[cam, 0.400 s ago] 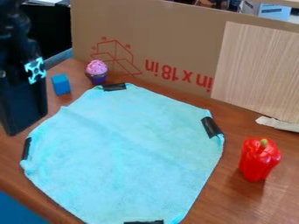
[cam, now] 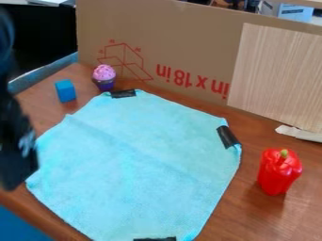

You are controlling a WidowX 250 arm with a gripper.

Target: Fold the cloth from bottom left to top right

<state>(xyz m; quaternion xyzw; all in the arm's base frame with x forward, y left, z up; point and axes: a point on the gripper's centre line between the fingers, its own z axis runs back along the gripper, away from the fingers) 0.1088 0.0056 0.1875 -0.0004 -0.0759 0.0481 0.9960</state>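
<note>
Across the middle of the tabletop [cam: 264, 221], in the camera view, the light blue cloth [cam: 132, 160] lies spread out, its lowest edge running to the bottom of the view. Dark strips sit along its border: an upper strip [cam: 123, 93], a right strip [cam: 228, 136] and a bottom strip [cam: 155, 239]. A faint crease slants over the top layer, but no fold has been made, so I judge the task to be at the approach, before any grasp. The black arm [cam: 7, 70] is at the left edge, its lower end, with the pincer [cam: 14, 169], beside or over the cloth's left border. Whether the pincer is open or closed I cannot tell. Next it would need to take the lower-left edge, lift it and carry it diagonally toward the upper right, near the right strip. A shallow pinch could slip, or drag the whole cloth along.

The surface is reddish-brown wood. Beyond the cloth's upper left stand a blue block [cam: 65, 90] and a toy cupcake [cam: 104, 77], near each other; a red pepper [cam: 278, 172] stands upright off to the right. Behind rises a cardboard panel [cam: 182, 28] with red print, a wood-grain board [cam: 277, 75] in front of its right part and a pale scrap [cam: 299, 133] at the board's foot.
</note>
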